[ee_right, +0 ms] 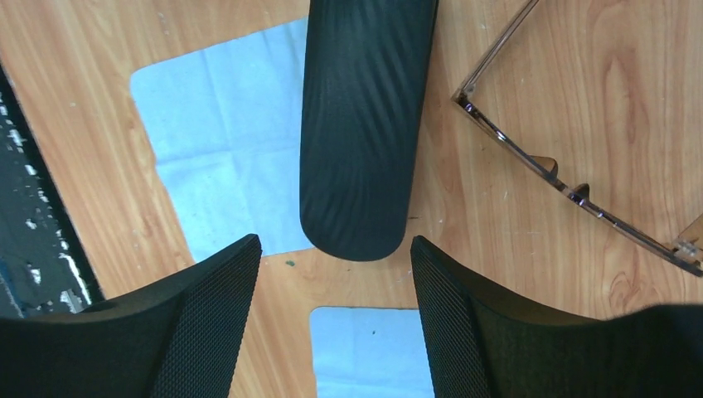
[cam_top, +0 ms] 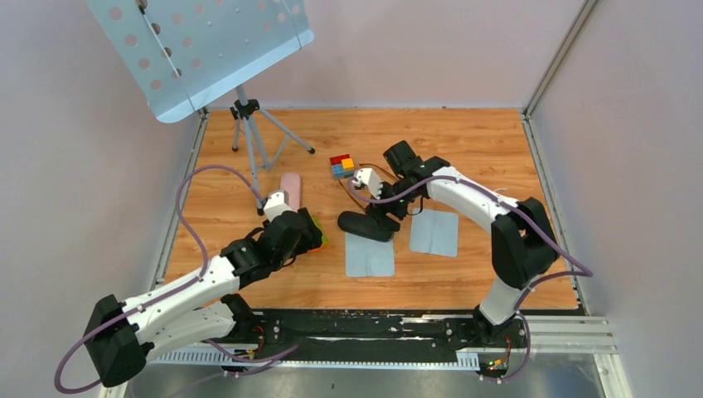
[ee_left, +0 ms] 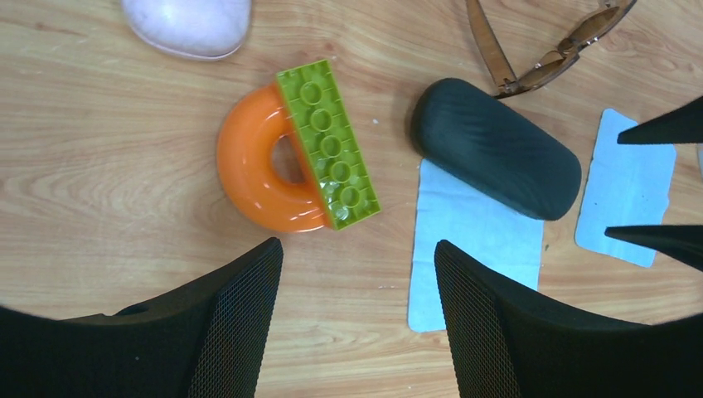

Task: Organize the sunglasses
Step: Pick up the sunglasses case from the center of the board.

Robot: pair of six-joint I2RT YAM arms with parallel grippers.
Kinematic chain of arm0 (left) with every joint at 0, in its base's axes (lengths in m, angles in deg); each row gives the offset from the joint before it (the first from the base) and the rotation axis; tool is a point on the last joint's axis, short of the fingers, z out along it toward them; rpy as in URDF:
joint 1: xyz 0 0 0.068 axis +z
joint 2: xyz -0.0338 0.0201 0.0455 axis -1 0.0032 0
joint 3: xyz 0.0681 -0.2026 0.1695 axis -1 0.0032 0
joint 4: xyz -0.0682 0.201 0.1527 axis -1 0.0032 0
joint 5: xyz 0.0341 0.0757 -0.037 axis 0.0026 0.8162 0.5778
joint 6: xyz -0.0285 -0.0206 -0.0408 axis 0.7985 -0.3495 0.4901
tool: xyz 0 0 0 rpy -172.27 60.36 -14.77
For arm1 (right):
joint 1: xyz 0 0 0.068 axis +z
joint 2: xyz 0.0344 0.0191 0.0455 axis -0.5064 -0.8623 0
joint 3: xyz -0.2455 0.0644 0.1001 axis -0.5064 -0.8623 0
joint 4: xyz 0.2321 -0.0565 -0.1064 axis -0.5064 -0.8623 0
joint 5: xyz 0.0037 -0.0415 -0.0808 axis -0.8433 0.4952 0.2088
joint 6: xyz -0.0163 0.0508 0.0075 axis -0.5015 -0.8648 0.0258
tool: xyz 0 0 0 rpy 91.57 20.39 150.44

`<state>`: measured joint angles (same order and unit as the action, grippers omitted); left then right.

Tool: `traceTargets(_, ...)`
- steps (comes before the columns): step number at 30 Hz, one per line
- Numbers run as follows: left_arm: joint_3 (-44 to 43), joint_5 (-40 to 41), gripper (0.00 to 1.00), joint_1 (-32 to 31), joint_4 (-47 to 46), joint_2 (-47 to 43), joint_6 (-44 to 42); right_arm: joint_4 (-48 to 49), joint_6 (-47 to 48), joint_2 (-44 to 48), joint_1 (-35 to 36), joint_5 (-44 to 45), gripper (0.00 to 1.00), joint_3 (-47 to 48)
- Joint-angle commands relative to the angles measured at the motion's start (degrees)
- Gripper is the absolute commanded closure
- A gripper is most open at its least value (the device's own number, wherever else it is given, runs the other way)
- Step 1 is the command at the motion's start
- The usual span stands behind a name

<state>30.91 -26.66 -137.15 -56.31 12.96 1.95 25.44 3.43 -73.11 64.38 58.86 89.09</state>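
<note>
The sunglasses (ee_left: 543, 58), thin brown frame with tinted lenses, lie open on the wood just past the black case (ee_left: 495, 148); the right wrist view has them (ee_right: 564, 176) to the right of that case (ee_right: 365, 124). My right gripper (ee_right: 333, 245) hovers open over the case's near end (cam_top: 365, 225), nothing between its fingers. My left gripper (ee_left: 356, 249) is open and empty above bare wood, just short of an orange ring (ee_left: 253, 174) with a green brick (ee_left: 329, 145) on it.
One blue cloth (cam_top: 370, 255) lies partly under the black case, a second (cam_top: 434, 232) to its right. A pink case (cam_top: 290, 189) sits behind my left gripper (cam_top: 308, 234). A coloured block stack (cam_top: 341, 166) and a tripod stand (cam_top: 249, 124) are farther back.
</note>
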Motion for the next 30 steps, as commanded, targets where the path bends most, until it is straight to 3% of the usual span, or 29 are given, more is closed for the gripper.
traceTargets(1, 2.6, 3.0, 0.29, 0.0, 1.7, -3.3, 2.0, -1.6, 1.5, -5.2, 0.8, 1.3, 0.27, 3.5)
traceTargets(8, 2.4, 2.2, 0.28, 0.1, 1.8, -3.9, 0.6, -0.4, 1.2, -9.0, 3.6, 2.3, 0.10, 3.5)
traceTargets(21, 1.5, 1.9, 0.28, 0.0, 2.6, -5.1, -0.8, 3.2, 1.0, -13.9, 5.2, 7.8, 0.10, 2.9)
traceTargets(26, 1.0, 1.9, 0.29, 0.1, 3.2, -5.3, -1.5, 4.6, 0.4, -13.4, 5.2, 8.8, 0.24, 2.4)
traceTargets(30, 0.1, 0.7, 0.29, 0.0, 2.8, -5.1, -4.0, 4.3, -0.5, -11.7, 5.2, 7.8, 0.45, 2.1)
